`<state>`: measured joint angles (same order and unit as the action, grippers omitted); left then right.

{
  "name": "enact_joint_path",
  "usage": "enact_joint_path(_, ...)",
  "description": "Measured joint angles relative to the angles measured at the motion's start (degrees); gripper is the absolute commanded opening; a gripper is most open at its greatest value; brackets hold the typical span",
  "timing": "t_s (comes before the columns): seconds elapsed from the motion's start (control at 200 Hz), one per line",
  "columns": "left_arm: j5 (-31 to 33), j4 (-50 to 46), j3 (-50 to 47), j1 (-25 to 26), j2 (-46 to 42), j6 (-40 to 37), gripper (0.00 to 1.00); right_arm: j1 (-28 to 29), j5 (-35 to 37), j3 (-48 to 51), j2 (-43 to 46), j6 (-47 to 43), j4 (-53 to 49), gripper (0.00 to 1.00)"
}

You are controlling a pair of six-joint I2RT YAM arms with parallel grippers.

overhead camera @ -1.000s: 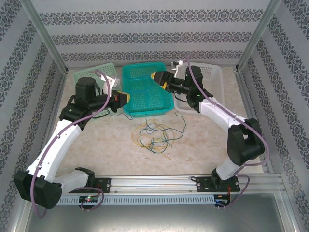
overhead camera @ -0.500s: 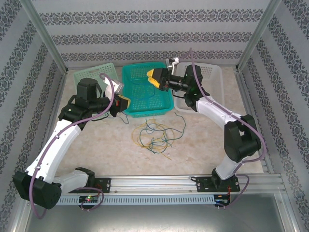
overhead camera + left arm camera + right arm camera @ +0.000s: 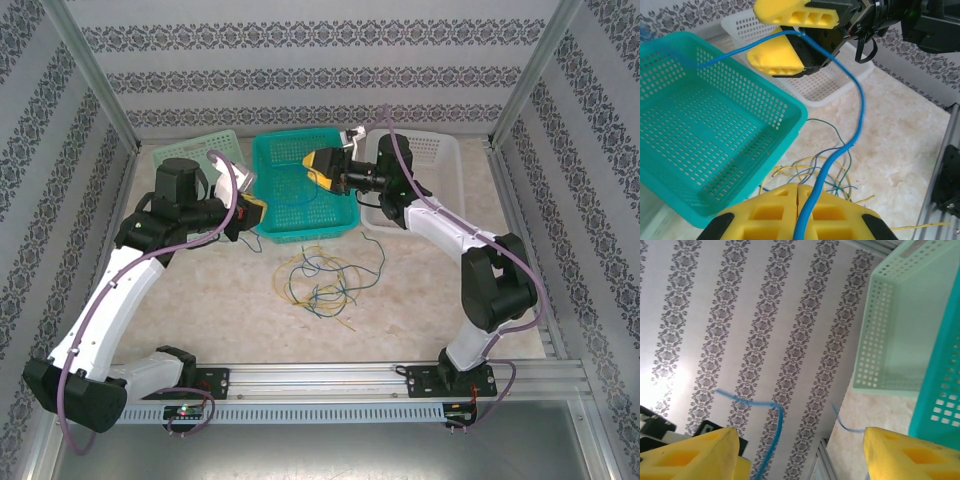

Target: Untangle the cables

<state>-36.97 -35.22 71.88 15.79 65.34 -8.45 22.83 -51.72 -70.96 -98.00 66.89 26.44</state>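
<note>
When viewed from above, shows the left claw (image 3: pixel 257 212) just beside the near left corner of a teal basket (image 3: pixel 300 234), and the right claw (image 3: pixel 312 167) over that basket's far right part. Flanked along the back by a light green basket (image 3: pixel 195 150) on the left and a white basket (image 3: pixel 435 150) on the right. Through the left wrist camera, finds the left claw (image 3: pixel 797 212) closed, yellow fingers (image 3: pixel 765 215) pressed together on a blue cable (image 3: pixel 860 110). Rising from that grip, bending over the tangle, then up into the right claw (image 3: pixel 756 34), through the gap between its two yellow fingers (image 3: pixel 775 57) and onward to the left above the teal basket (image 3: pixel 790 107). Standing open there, fingers well apart, clamping nothing. Through the right wrist camera, shows the right claw (image 3: pixel 800 440) spread wide at the lower corners, with the blue cable (image 3: pixel 776 430) curling up between the fingers in front of a patterned wall (image 3: pixel 715 315), light green basket (image 3: pixel 900 340) and teal basket (image 3: pixel 945 400) off to the right. Lying in a loose tangle on the marbled surface (image 3: pixel 430 300), just in front of the teal basket and between the two arms: the other cables (image 3: pixel 318 280), thin yellow, blue and dark green strands, seen from the left wrist as cables (image 3: pixel 825 170) under the lifted blue one.
</note>
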Motion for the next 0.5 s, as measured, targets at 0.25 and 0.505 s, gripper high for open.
enact_joint_path(0.25, 5.7, -4.0, 5.9, 0.0, 5.6, -5.8, 0.08, -0.1, 0.9, 0.0, -0.1, -1.7, -1.6, 0.70)
enact_joint_path(0.505, 4.1, -5.5, 6.3, 0.0, 7.0, -8.8, 0.08, 0.2, -0.5, -3.0, -2.8, -1.1, -0.5, 0.65)
